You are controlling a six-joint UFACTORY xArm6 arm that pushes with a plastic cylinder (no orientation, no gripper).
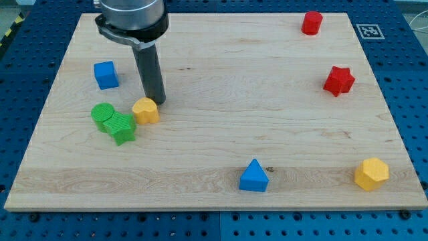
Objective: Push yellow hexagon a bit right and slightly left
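Where my tip [160,102] stands upright, touching yellow block [146,110]

My tip [160,102] sits beside the yellow block [146,110] (yellow hexagon [371,174] lies far right).

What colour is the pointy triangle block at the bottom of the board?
Blue. The triangle block shows clearly in the camera view, near the view's bottom edge.

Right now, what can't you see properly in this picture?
- My tip: camera view; whether it touches the small yellow block is unclear.
- Green blocks: bunched together, shapes hard to tell.
- Arm above the rod: cut off by the view's top.
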